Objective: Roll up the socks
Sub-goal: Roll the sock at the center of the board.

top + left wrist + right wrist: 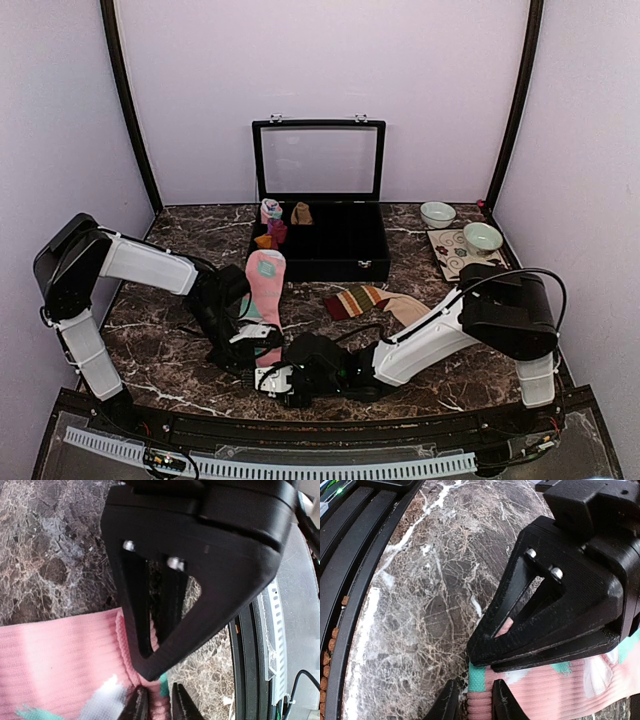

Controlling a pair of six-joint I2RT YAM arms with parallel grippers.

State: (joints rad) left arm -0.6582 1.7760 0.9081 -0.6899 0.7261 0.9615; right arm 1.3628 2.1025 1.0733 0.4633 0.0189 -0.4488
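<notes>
Back wall (pixel 320 60): 12 o'clock; plain, pale lilac, no windows.
Left wall (pixel 50 120): 9 o'clock; same pale finish, angled in toward the back.
Right wall (pixel 590 130): 3 o'clock; same finish.
Corner posts (pixel 128 110): black, curved, at 11 and 1 o'clock.
Table top (pixel 170 375): dark brown marble pattern with white veining.
Front rail (pixel 300 435): 6 o'clock; black, with a white perforated strip (pixel 300 468) below it.
Light: soft, even, no hard shadows.

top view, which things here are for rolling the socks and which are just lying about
For the job: pink sock, striped sock.
Lying about: black case, rolled bundles inside it, two bowls, patterned mat.
</notes>
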